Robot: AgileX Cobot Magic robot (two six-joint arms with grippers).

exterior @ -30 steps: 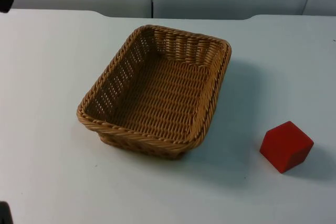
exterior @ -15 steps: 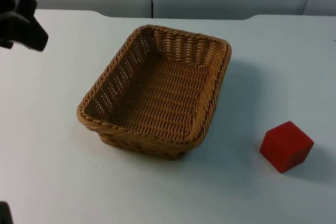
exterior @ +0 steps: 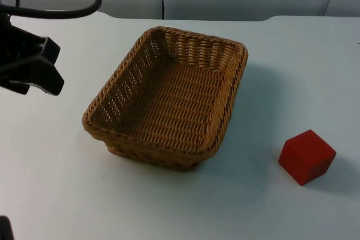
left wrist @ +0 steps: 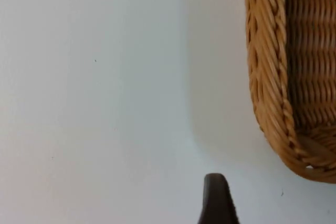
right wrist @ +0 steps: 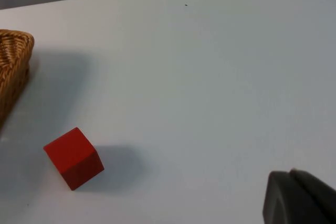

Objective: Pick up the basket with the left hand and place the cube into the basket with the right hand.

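Since the earlier frame the left gripper (exterior: 34,71) has been brought further in over the table's left side, near the wicker basket (exterior: 169,96) but apart from it; how far its fingers are parted cannot be told, and nothing is seen held. The basket is set at the middle of the white table (exterior: 270,54). The red cube (exterior: 306,156) is seen well to the basket's right at the near side, and the right gripper (right wrist: 299,198) is held apart from it, its opening not discernible.

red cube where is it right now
In the top view the red cube sits on the white table, right of the wicker basket and apart from it, untouched.
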